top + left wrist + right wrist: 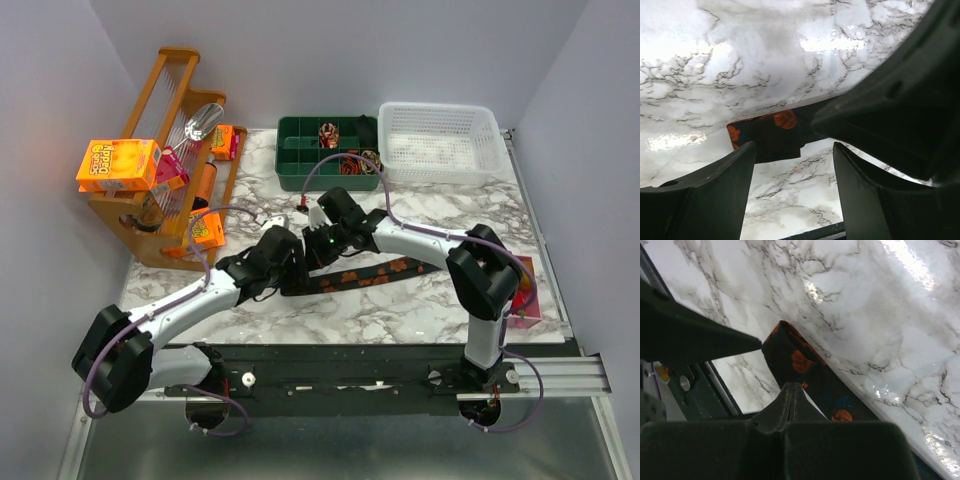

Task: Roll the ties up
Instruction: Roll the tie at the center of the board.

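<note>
A dark tie with orange-red patterns [375, 273] lies flat on the marble table, running from the middle toward the right. My left gripper [292, 264] is open low over its left end; in the left wrist view the tie's end [767, 134] lies just ahead of the open gripper [794, 146], untouched. My right gripper [318, 244] is shut, and its closed tips [791, 386] sit right above the tie [799, 360]; nothing shows between them. Rolled ties [328, 133] sit in a green divided tray [300, 165].
A white basket [440, 165] stands at the back right beside the green tray. A wooden rack [150, 215] with orange boxes [118, 163] stands at the back left. A pink item [528, 300] lies at the right edge. The two arms are close together mid-table.
</note>
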You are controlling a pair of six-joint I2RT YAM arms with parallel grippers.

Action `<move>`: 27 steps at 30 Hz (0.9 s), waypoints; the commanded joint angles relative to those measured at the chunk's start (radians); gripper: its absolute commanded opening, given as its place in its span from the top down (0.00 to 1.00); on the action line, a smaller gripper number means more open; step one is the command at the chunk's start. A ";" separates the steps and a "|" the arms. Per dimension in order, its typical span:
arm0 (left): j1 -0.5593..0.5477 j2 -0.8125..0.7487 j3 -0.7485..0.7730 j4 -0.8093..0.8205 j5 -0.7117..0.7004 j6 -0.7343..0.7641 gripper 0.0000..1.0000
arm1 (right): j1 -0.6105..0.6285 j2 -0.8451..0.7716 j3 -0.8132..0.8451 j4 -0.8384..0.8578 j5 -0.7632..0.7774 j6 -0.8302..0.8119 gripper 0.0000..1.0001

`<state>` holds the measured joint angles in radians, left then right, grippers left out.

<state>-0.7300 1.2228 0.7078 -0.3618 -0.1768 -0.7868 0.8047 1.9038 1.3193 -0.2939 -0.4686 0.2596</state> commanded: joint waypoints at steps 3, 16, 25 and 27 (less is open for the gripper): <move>0.089 -0.117 -0.088 0.049 0.143 -0.012 0.29 | 0.039 -0.049 -0.002 -0.030 -0.030 -0.014 1.00; 0.282 -0.238 -0.214 0.096 0.306 -0.017 0.28 | 0.057 0.067 0.031 -0.031 -0.018 -0.026 1.00; 0.353 -0.218 -0.330 0.267 0.428 -0.040 0.25 | 0.056 0.118 0.051 -0.037 0.048 -0.034 1.00; 0.359 -0.200 -0.370 0.346 0.456 -0.063 0.25 | 0.057 0.123 0.046 -0.039 0.050 -0.034 1.00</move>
<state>-0.3882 1.0012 0.3958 -0.1711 0.1856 -0.8143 0.8566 2.0018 1.3434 -0.3126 -0.4595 0.2417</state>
